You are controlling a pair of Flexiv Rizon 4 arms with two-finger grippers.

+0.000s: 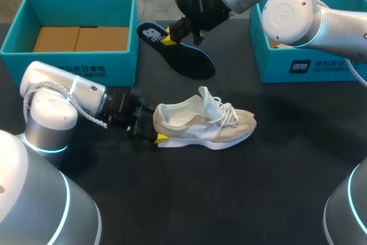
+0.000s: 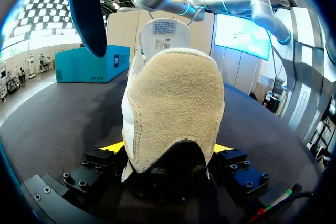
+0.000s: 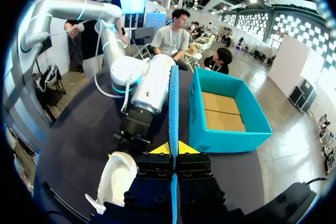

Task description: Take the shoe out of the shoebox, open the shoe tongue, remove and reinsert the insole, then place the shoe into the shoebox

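Black bench (image 1: 229, 199), matte, carrying all items.

Shoe (image 1: 200, 125): one, low sneaker, cream-white upper with beige suede at heel and toe, white sole, white laces loose. It stands upright on its sole near the middle of the bench, toe toward the robot's right. The tongue is pulled up and stands clear of the opening.

Insole (image 1: 183, 55): one, dark, with a pale mark near its heel end. It is out of the shoe, tilted, between the two boxes and well apart from the shoe. The left wrist view shows it raised off the bench.

Shoeboxes: two, both teal and open-topped. Left shoebox (image 1: 74, 64) sits at the far left with two brown cardboard pieces (image 1: 80, 38) lying flat inside. Right shoebox (image 1: 298, 67) sits at the far right, partly hidden behind the right arm (image 1: 287, 4).

Left arm (image 1: 63, 93) lies low along the bench. Left jaws are closed on the heel of the shoe, a yellow tip on either side.

Right jaws are clamped on the insole, which runs edge-on between the two fingers in the right wrist view.
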